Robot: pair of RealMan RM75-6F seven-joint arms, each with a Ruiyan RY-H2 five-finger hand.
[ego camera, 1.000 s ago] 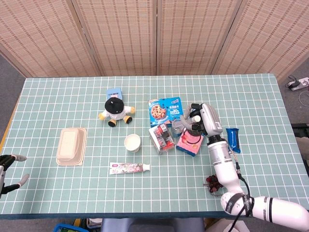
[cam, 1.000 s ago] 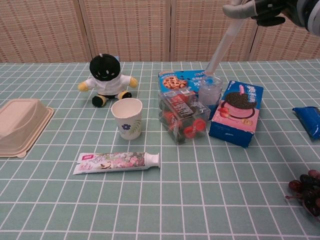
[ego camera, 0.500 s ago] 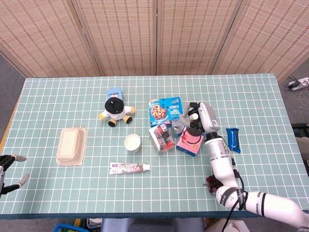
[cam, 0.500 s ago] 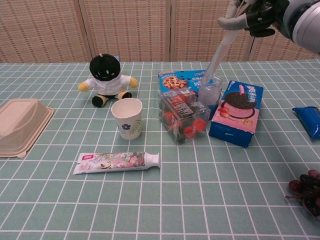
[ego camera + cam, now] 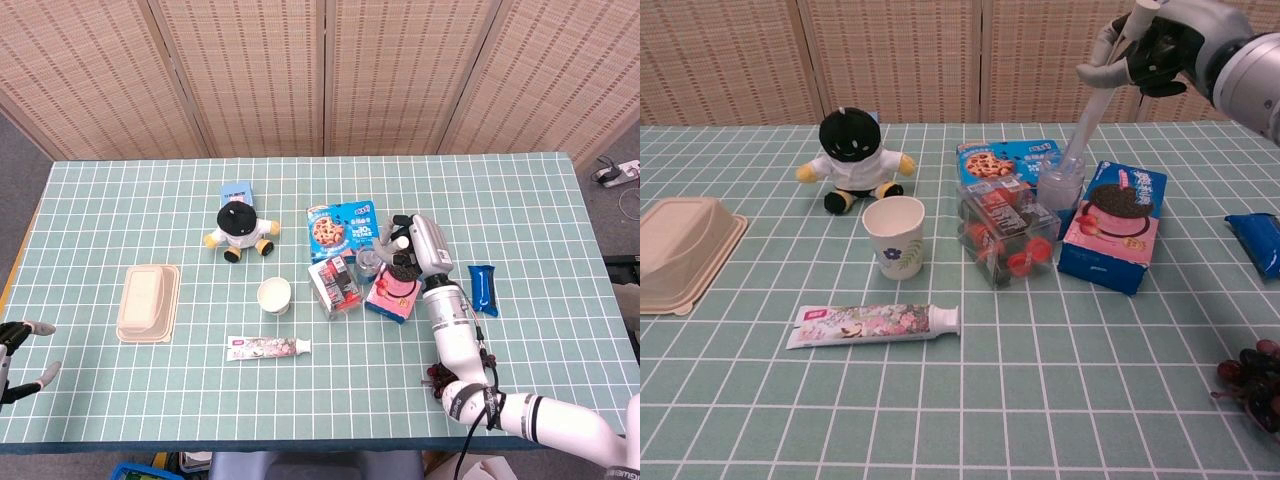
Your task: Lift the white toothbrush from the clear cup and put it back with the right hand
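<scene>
The clear cup (image 5: 1060,186) stands between the blue cookie bag (image 5: 1002,158) and the pink cookie box (image 5: 1112,226); the head view shows this cup (image 5: 371,263) too. The white toothbrush (image 5: 1088,115) leans up and right, its lower end inside the cup. My right hand (image 5: 1162,46) grips its upper end, above and right of the cup. In the head view that hand (image 5: 409,247) sits just right of the cup. My left hand (image 5: 16,360) rests at the table's left front edge, fingers apart and holding nothing.
A clear snack box (image 5: 1006,233) sits directly left of the cup. A paper cup (image 5: 895,236), a toothpaste tube (image 5: 875,325), a plush toy (image 5: 852,147) and a takeaway box (image 5: 680,250) lie further left. A blue wrapper (image 5: 1258,242) and grapes (image 5: 1252,382) lie right.
My right hand has come down and slightly left with the toothbrush. The brush's lower end has gone from the cup's rim down into the cup. The left hand has not moved.
</scene>
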